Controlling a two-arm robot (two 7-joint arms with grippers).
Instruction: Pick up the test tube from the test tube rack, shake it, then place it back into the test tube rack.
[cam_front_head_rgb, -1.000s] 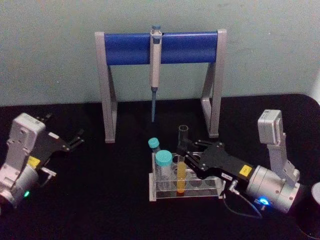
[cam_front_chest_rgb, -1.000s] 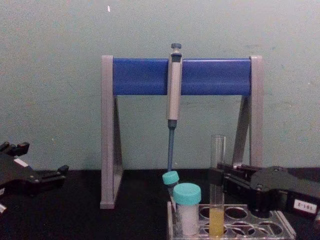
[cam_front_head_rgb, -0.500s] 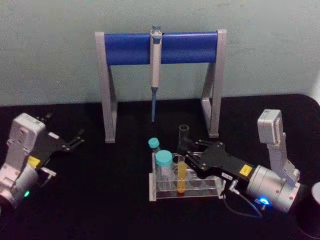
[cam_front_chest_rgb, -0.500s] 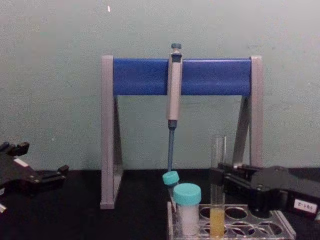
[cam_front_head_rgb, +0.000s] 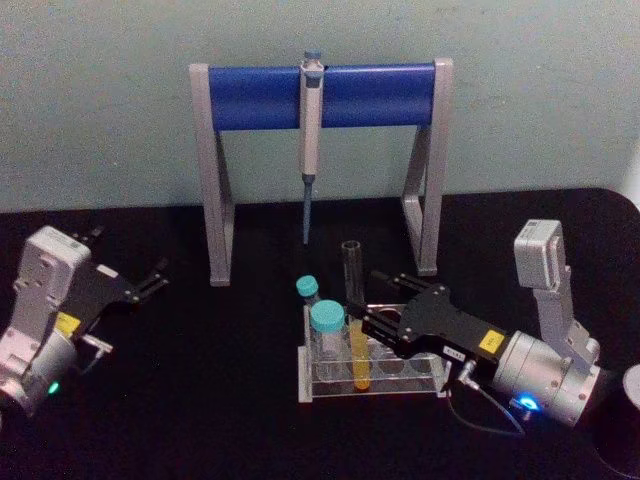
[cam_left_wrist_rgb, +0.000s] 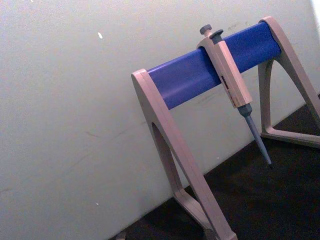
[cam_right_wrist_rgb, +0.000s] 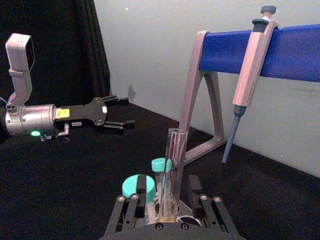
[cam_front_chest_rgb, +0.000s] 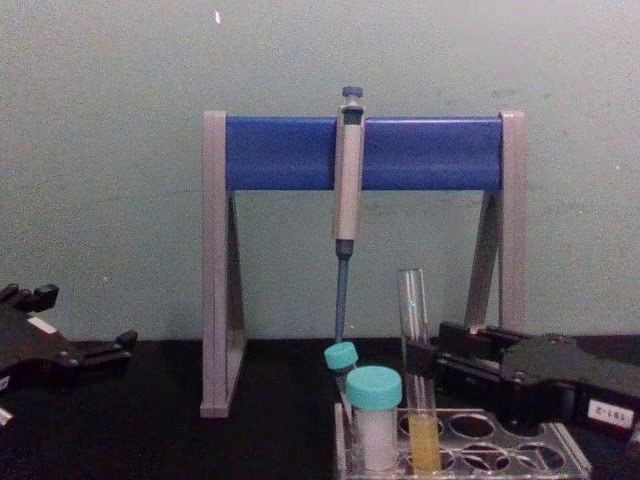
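Glass test tube between right tool fingers.

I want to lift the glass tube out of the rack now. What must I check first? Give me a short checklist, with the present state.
1. Right gripper level with the test tube: ok.
2. Grip firm on it: not ok, the right gripper is opening.
3. Tube upright: not ok, it leans toward the robot's left.
4. Tube bottom seated in the test tube rack: ok.
5. Room beside it: not ok, the wide teal-capped tube stands close by.
6. Left gripper out of the way: ok, it is far to the left.
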